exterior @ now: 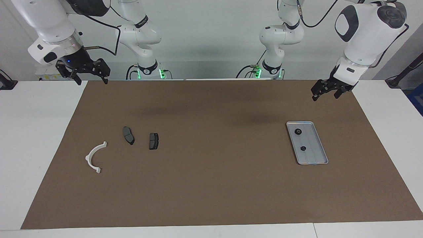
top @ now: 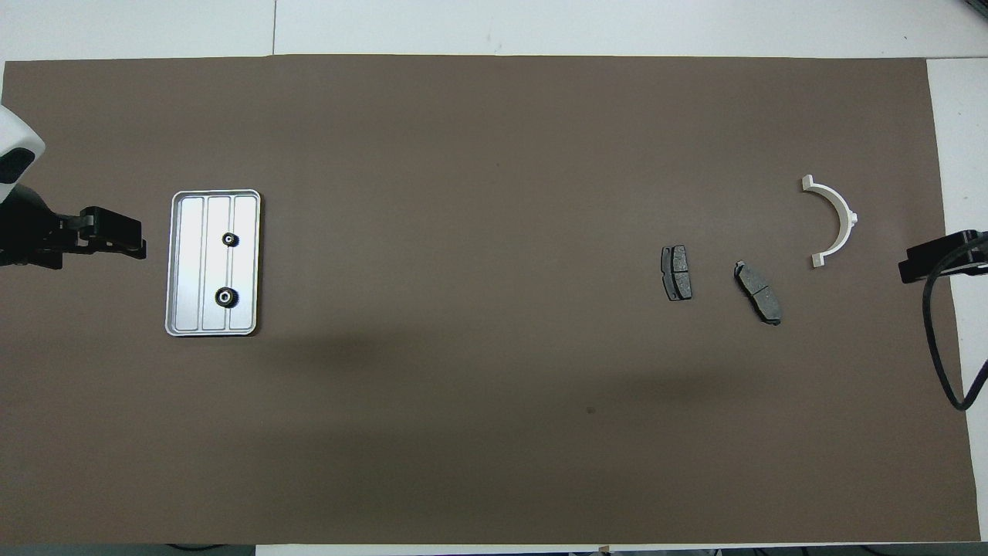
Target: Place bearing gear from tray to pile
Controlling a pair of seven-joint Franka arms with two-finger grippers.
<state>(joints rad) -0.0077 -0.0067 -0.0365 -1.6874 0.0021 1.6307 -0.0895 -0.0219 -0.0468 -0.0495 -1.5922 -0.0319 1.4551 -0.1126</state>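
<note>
The silver tray [exterior: 314, 156] [top: 189, 262] lies on the brown mat toward the left arm's end. Two small dark bearing gears sit in it, one [exterior: 298, 132] [top: 226, 296] nearer to the robots than the other [exterior: 303, 148] [top: 230, 239]. The pile lies toward the right arm's end: a white half-ring bracket [exterior: 93, 156] [top: 837, 220] and two dark brake pads [exterior: 128, 135] [exterior: 153, 140] [top: 758, 292] [top: 676, 272]. My left gripper [exterior: 325, 94] [top: 127, 239] hangs open and empty in the air over the mat beside the tray. My right gripper [exterior: 92, 80] [top: 926, 262] hangs open and empty over the mat's side by the pile.
The brown mat [exterior: 211, 185] [top: 463, 386] covers most of the white table [exterior: 36, 132]. A black cable [top: 938, 347] loops down from the right arm over the mat's edge. Both arm bases stand at the robots' end of the table.
</note>
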